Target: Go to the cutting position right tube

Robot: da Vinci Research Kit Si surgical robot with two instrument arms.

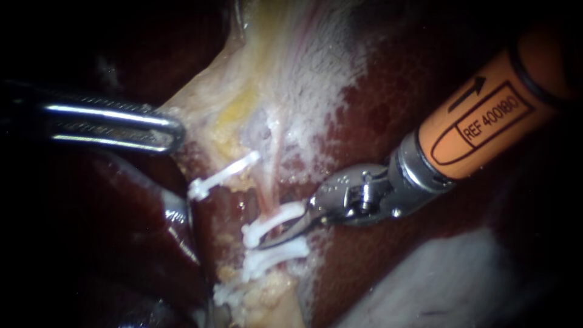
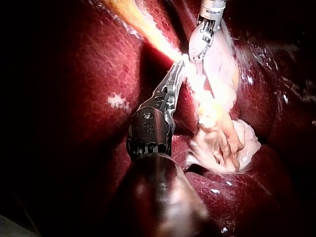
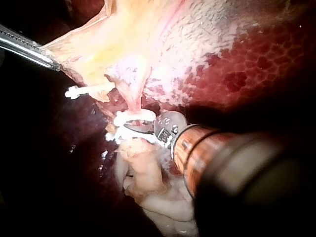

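Jaws of the right instrument (image 1: pixel 270 240) stand slightly apart at the pink right tube (image 1: pixel 267 197), between two white clips (image 1: pixel 276 220). The left instrument (image 1: pixel 175 130) has its jaws clamped on pale tissue (image 1: pixel 243 79).

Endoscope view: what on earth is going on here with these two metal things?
Two robot instruments are working on tissue lying on a dark red liver. The left instrument has its tool shut on the edge of the pale tissue, holding it. The right instrument has its open tool at a thin pink tube, between two white clips, where a cut could be made.
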